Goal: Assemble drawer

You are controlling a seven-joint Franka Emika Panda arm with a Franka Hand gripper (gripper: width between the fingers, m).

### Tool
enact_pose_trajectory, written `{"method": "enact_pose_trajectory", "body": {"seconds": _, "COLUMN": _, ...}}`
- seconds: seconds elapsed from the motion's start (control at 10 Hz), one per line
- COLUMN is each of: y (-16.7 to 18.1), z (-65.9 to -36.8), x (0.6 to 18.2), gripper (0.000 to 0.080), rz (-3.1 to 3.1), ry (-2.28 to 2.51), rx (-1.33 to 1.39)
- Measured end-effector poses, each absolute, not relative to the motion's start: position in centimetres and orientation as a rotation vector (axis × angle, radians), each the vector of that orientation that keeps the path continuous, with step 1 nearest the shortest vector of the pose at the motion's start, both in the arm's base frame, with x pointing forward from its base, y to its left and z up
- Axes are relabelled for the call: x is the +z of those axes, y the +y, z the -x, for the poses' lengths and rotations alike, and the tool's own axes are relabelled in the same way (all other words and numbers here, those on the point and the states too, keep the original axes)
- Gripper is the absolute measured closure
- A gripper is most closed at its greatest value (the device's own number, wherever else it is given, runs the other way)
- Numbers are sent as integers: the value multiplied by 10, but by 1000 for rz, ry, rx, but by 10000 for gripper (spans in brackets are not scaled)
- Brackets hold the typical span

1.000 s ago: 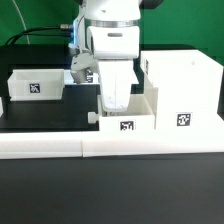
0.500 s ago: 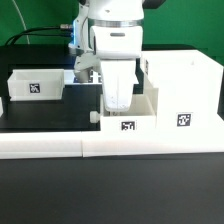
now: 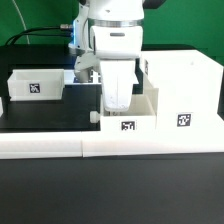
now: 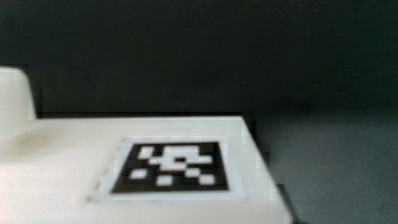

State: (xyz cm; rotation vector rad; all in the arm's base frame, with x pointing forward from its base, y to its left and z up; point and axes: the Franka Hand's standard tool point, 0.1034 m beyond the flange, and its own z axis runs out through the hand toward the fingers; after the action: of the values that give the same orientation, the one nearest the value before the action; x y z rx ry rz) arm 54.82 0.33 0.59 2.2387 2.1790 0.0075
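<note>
The tall white drawer case (image 3: 187, 80) stands at the exterior view's right, with a square tag low on its front. A small open-top tray (image 3: 145, 119) with a tag on its front wall sits just left of the case. My gripper (image 3: 117, 101) reaches straight down into this tray, and its white fingers hide part of its inside. I cannot tell whether the fingers grip a wall. A second tagged tray (image 3: 35, 85) sits at the exterior view's left. The wrist view shows a blurred tag (image 4: 175, 165) on a white surface, with no fingertips in view.
A long low white border rail (image 3: 60, 146) runs along the front of the black table. Dark cables and a green patch lie behind the arm. The black table surface (image 3: 50, 112) lies between the left tray and the middle tray.
</note>
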Motion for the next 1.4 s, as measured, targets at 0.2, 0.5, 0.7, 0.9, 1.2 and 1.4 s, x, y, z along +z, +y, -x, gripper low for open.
{"method": "enact_pose_trajectory", "body": {"seconds": 0.2, "y": 2, "z": -548, "x": 6, "gripper": 757, "rz": -2224, "ry": 2189, "rx": 3}}
{"method": "enact_pose_trajectory", "body": {"seconds": 0.5, "y": 2, "z": -549, "x": 6, "gripper": 757, "rz": -2222, "ry": 2182, "rx": 18}}
{"method": "enact_pose_trajectory", "body": {"seconds": 0.7, "y": 2, "z": -549, "x": 6, "gripper": 757, "rz": -2206, "ry": 2196, "rx": 17}}
{"method": "enact_pose_trajectory", "body": {"seconds": 0.9, "y": -1, "z": -550, "x": 7, "gripper": 757, "rz": -2161, "ry": 2243, "rx": -13}}
{"method": "enact_pose_trajectory", "body": {"seconds": 1.2, "y": -4, "z": -549, "x": 6, "gripper": 757, "rz": -2178, "ry": 2233, "rx": -16}}
{"method": "enact_pose_trajectory", "body": {"seconds": 1.4, "y": -3, "z": -549, "x": 6, "gripper": 757, "rz": -2182, "ry": 2229, "rx": -16}}
